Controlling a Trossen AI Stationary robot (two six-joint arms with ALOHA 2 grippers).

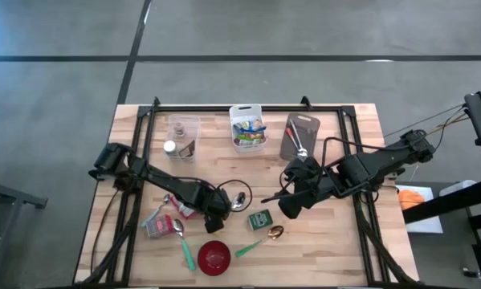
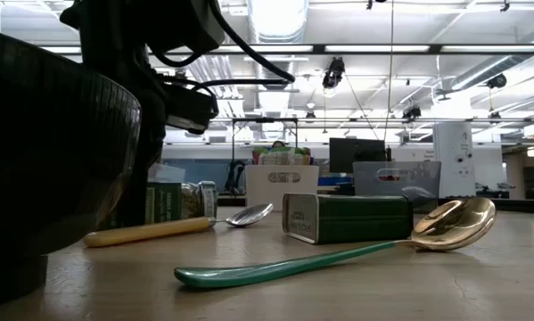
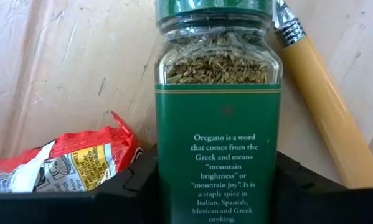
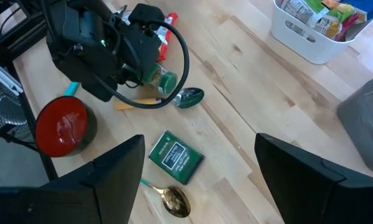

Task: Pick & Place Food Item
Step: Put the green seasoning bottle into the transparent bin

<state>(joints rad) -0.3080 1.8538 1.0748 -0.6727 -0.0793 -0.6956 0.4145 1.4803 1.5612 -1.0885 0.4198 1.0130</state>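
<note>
- Your left hand (image 1: 217, 215) points straight down over the oregano jar (image 3: 217, 124), which lies on its side on the table (image 1: 336, 241) near the front middle, just behind the red bowl (image 1: 214, 257).
- In the left wrist view the jar sits squarely between the two dark fingers (image 3: 121, 186), one on each flat side of the green label. The jar's long axis runs from the hand out toward its green cap (image 4: 167, 81), so the fingers straddle it across its short width, which is the way you want them.
- The fingers stand partly open around the jar. Whether they already press the glass I cannot tell; the wrist view crops the contact line, so treat the grip as not yet proven.
- Neighbours crowd the jar: the red snack packet (image 3: 68, 158) lies just beside one finger, and the yellow-handled spoon (image 3: 323, 112) lies just beside the jar on the other side, roughly parallel to it.
- Your right hand (image 1: 292, 201) hangs well above the table on the right, wide open and holding nothing, looking down at the green tin (image 4: 175, 157) and the gold spoon (image 4: 175, 200). The left hand is plainly the nearer to the jar.
- The white basket (image 1: 247, 128) of packets stands at the back middle, well apart from the jar.
</note>
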